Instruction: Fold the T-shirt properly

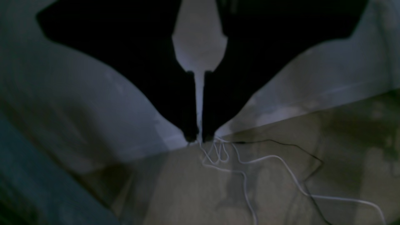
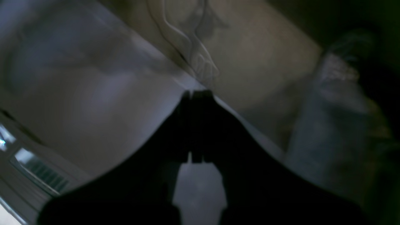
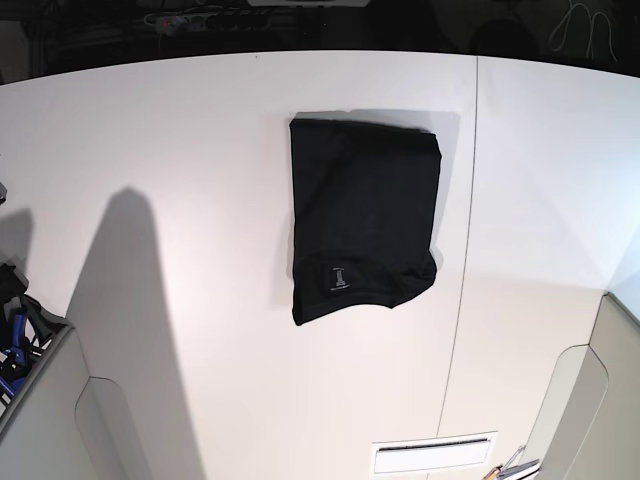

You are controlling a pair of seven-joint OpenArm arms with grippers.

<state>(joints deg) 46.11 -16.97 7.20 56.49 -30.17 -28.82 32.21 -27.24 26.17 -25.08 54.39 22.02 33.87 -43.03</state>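
The black T-shirt (image 3: 365, 215) lies folded into a compact upright rectangle on the white table (image 3: 180, 150), a little right of centre in the base view. Its small label patch (image 3: 337, 277) faces up near the front hem. Neither arm shows in the base view. In the left wrist view my left gripper (image 1: 199, 139) is shut with only a thin slit between its dark fingers, hanging over the table's edge with nothing in it. In the right wrist view my right gripper (image 2: 197, 92) is shut and empty, also above the table's edge. The shirt appears in neither wrist view.
White and black cables (image 1: 250, 162) lie on the beige floor beyond the table edge. A seam (image 3: 465, 250) runs down the tabletop right of the shirt. A vent slot (image 3: 433, 455) sits at the front edge. Blue gear (image 3: 15, 345) stands at the left.
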